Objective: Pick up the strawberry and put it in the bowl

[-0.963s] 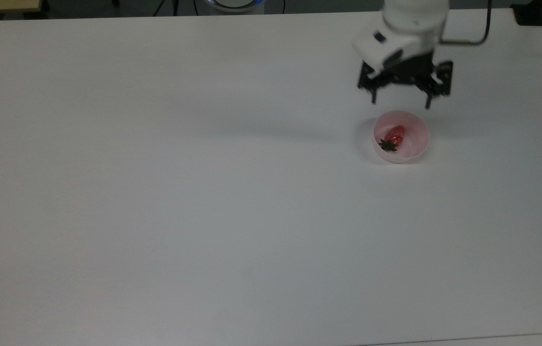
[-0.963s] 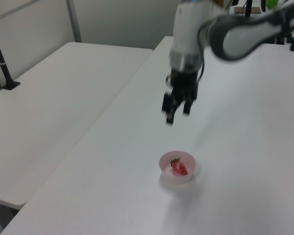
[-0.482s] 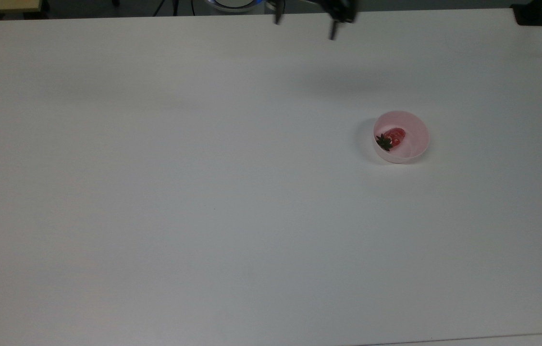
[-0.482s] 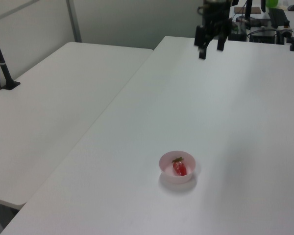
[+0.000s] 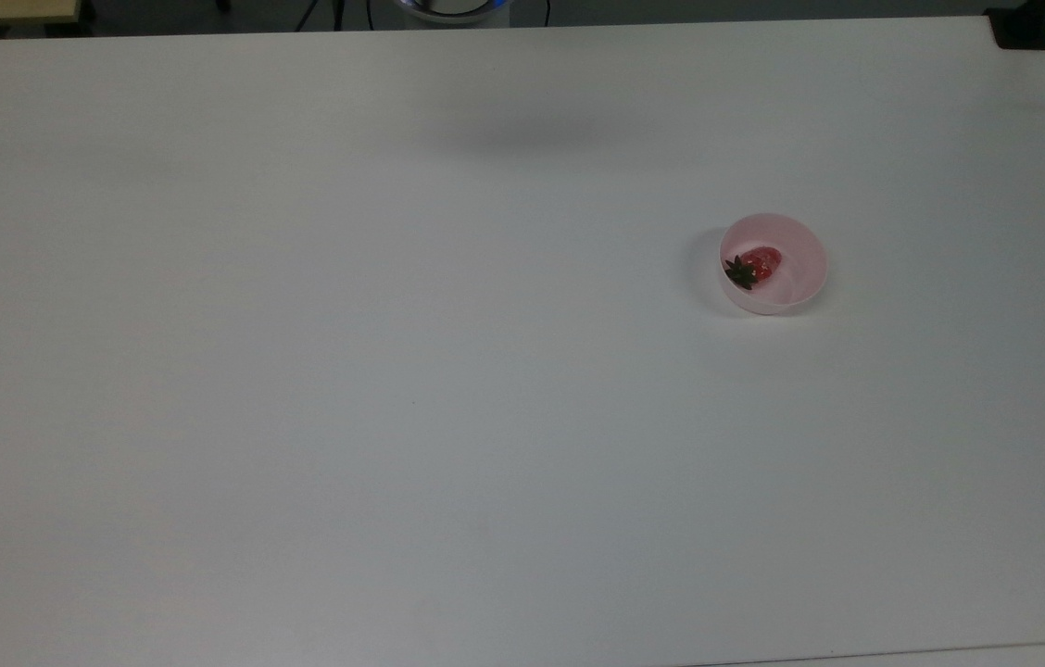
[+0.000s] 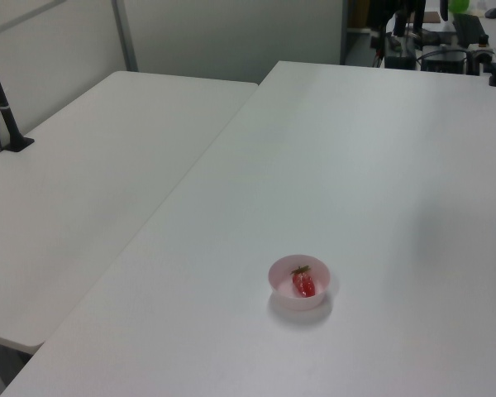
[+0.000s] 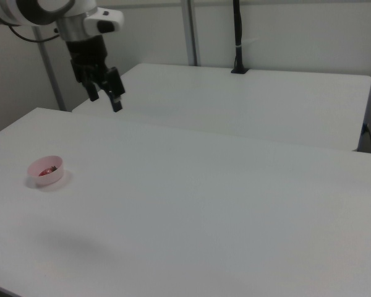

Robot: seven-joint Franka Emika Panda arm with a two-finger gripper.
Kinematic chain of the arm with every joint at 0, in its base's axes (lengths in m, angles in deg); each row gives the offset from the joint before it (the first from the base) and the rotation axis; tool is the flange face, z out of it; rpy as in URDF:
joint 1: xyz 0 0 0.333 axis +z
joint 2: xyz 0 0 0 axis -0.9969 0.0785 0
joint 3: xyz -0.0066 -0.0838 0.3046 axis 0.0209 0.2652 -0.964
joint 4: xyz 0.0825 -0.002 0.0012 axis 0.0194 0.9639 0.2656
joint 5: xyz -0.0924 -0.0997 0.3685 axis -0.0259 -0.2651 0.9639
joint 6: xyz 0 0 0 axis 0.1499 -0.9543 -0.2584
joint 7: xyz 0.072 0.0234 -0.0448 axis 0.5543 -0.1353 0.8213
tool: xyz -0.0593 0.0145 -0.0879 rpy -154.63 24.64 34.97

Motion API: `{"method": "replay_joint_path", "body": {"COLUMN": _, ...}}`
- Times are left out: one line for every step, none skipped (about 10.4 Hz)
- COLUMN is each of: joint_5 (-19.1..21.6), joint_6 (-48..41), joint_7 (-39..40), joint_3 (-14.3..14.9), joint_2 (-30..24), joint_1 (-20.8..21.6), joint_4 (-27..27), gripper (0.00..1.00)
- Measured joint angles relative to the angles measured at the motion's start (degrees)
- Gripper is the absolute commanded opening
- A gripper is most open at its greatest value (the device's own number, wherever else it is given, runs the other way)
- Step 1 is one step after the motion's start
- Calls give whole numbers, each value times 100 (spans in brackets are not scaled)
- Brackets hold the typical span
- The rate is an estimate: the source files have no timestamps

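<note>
The small red strawberry (image 5: 760, 264) with its dark green cap lies inside the pale pink bowl (image 5: 805, 278), on the top view's right side of the white table. The left view has the bowl (image 6: 278, 278) near the table's front with the strawberry (image 6: 304, 284) in it. In the right view the bowl (image 7: 57, 176) sits at the far left, the strawberry (image 7: 47, 171) a red spot inside. My gripper (image 7: 105, 101) hangs high above the table, well away from the bowl toward the right view's upper left, open and holding nothing.
The white table (image 5: 393, 371) spreads wide around the bowl. A second white table (image 6: 91, 190) adjoins it, with a black pole (image 7: 237, 37) clamped at its edge. A black clamp (image 5: 1023, 28) sits at the top view's upper right corner.
The gripper has risen from just above the bowl and pulled far back, leaving the top view. The strawberry shifted slightly inside the bowl and now lies still.
</note>
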Motion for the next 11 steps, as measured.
{"method": "replay_joint_path", "body": {"joint_5": -1, "joint_6": 0, "joint_7": 490, "joint_3": 8, "joint_2": -22, "joint_1": -196, "joint_4": 5, "gripper": 100}}
{"method": "replay_joint_path", "body": {"joint_5": -1, "joint_6": 0, "joint_7": 789, "joint_3": 11, "joint_2": -30, "joint_1": -358, "joint_4": 5, "gripper": 100}}
{"method": "replay_joint_path", "body": {"joint_5": -1, "joint_6": 0, "joint_7": 899, "joint_3": 11, "joint_2": -37, "joint_1": -454, "joint_4": 5, "gripper": 100}}
{"method": "replay_joint_path", "body": {"joint_5": 0, "joint_6": 0, "joint_7": 912, "joint_3": 9, "joint_2": -42, "joint_1": -462, "joint_4": 5, "gripper": 100}}
{"method": "replay_joint_path", "body": {"joint_5": 0, "joint_6": 0, "joint_7": 912, "joint_3": 7, "joint_2": -42, "joint_1": -428, "joint_4": 5, "gripper": 100}}
{"method": "replay_joint_path", "body": {"joint_5": 0, "joint_6": 0, "joint_7": 912, "joint_3": 41, "joint_2": -42, "joint_1": -359, "joint_4": 5, "gripper": 100}}
{"method": "replay_joint_path", "body": {"joint_5": 0, "joint_6": 0, "joint_7": 912, "joint_3": 154, "joint_2": -42, "joint_1": -253, "joint_4": 5, "gripper": 100}}
{"method": "replay_joint_path", "body": {"joint_5": 0, "joint_6": 0, "joint_7": 912, "joint_3": 266, "joint_2": -33, "joint_1": -185, "joint_4": -27, "gripper": 100}}
{"method": "replay_joint_path", "body": {"joint_5": 0, "joint_6": 0, "joint_7": 917, "joint_3": 314, "joint_2": -24, "joint_1": -190, "joint_4": -67, "gripper": 100}}
{"method": "replay_joint_path", "body": {"joint_5": 0, "joint_6": 0, "joint_7": 921, "joint_3": 302, "joint_2": -13, "joint_1": -267, "joint_4": -82, "gripper": 100}}
{"method": "replay_joint_path", "body": {"joint_5": 0, "joint_6": 0, "joint_7": 944, "joint_3": 116, "joint_2": -2, "joint_1": -498, "joint_4": -83, "gripper": 100}}
